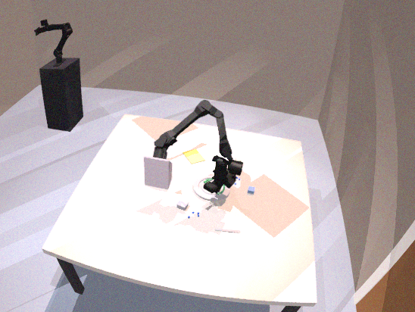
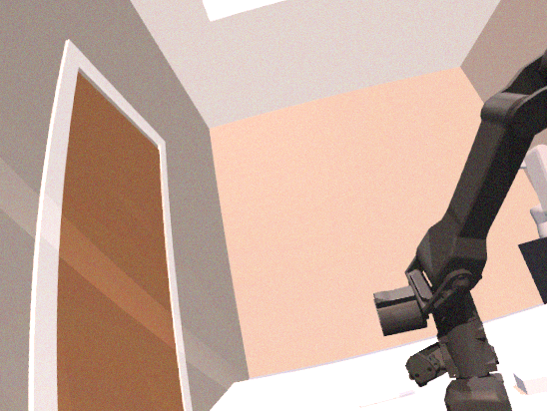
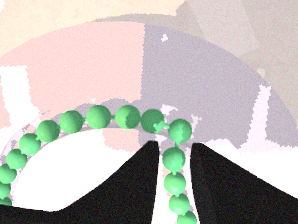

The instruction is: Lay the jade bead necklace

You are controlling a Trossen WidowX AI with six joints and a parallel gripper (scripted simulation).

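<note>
The jade bead necklace (image 1: 222, 191) (image 3: 98, 116) is a string of green beads over the round bead board (image 1: 197, 192) (image 3: 85, 55), a pale disc. In the wrist view the beads curve along the left and top, then turn sharply downward at a corner bead. A faint groove line shows outside the left beads. My gripper (image 3: 173, 152) points down over the board, its fingers partly open. The downward run of beads lies between them, just below the corner bead, with narrow gaps on both sides. In the top view the gripper body hides the fingertips; the lower beads are out of the wrist view.
A grey box (image 1: 157, 173) stands left of the board near my arm's base. A yellow square (image 1: 194, 156) lies behind, a blue cube (image 1: 251, 190) to the right. A grey block (image 1: 182, 205), small blue dots (image 1: 198, 214) and a thin stick (image 1: 227, 230) lie in front.
</note>
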